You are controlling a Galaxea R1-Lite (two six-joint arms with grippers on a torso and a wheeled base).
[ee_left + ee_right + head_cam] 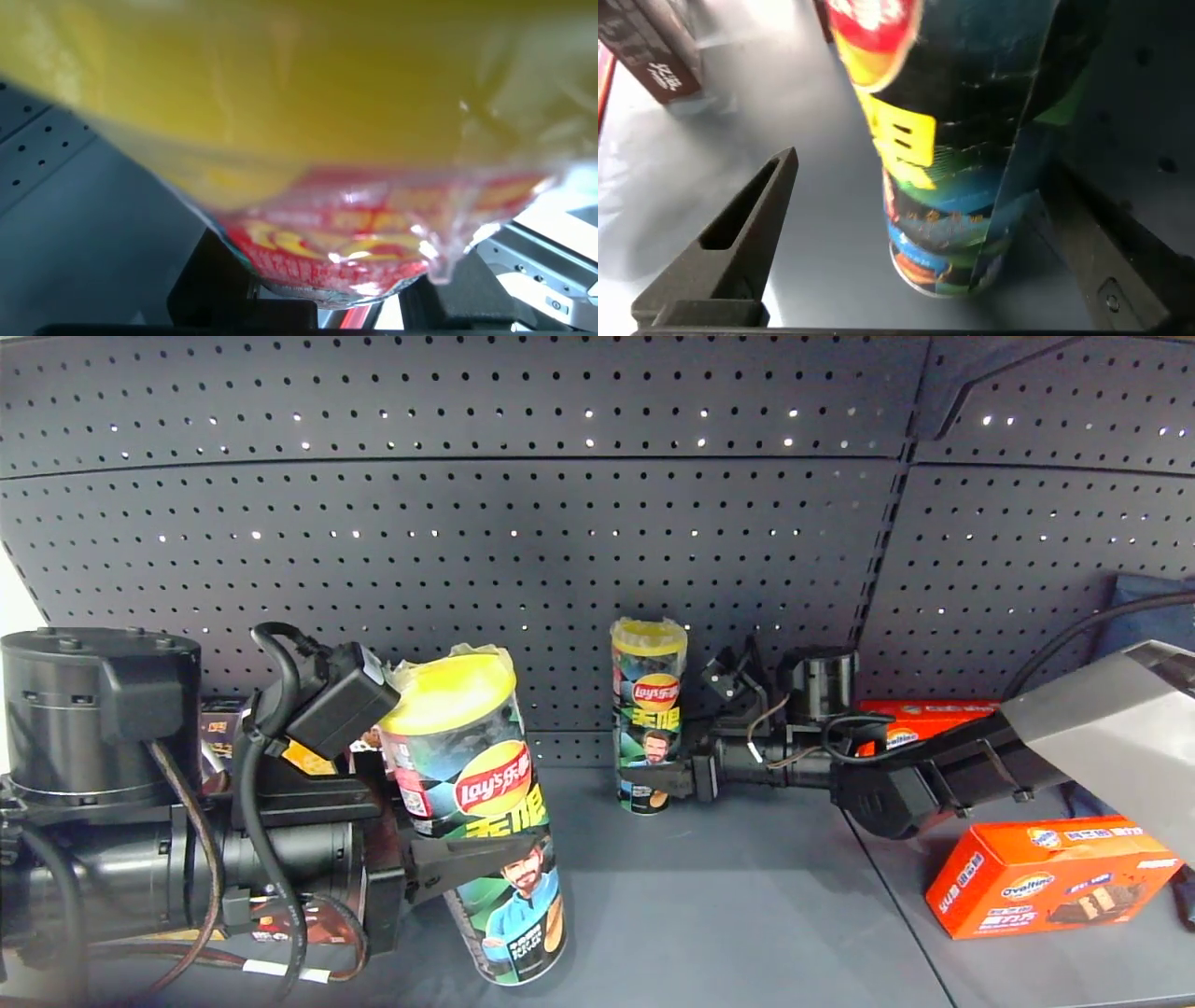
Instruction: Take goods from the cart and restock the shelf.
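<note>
The front chip can, yellow-lidded and wrapped in clear film, sits in the left pincer, which is clamped across its lower half. The can leans, its lid tipped toward the left arm and its base low over the front of the shelf; whether the base touches the shelf floor cannot be told. In the left wrist view the yellow lid and red logo of this can sit right under the camera.

The back chip can stands upright deeper on the shelf, just in front of the pegboard and well apart from the front can. The right pincer is set around its lower part with the jaws spread. In the right wrist view one finger stands clear of the can with bare shelf between them, while the other finger lies close along the can's far side — contact there cannot be told.

To the right, an orange box lies flat near the shelf's front, and a second orange box sits farther back, partly behind the right arm. A brown box stands at the back left, behind the left arm.
</note>
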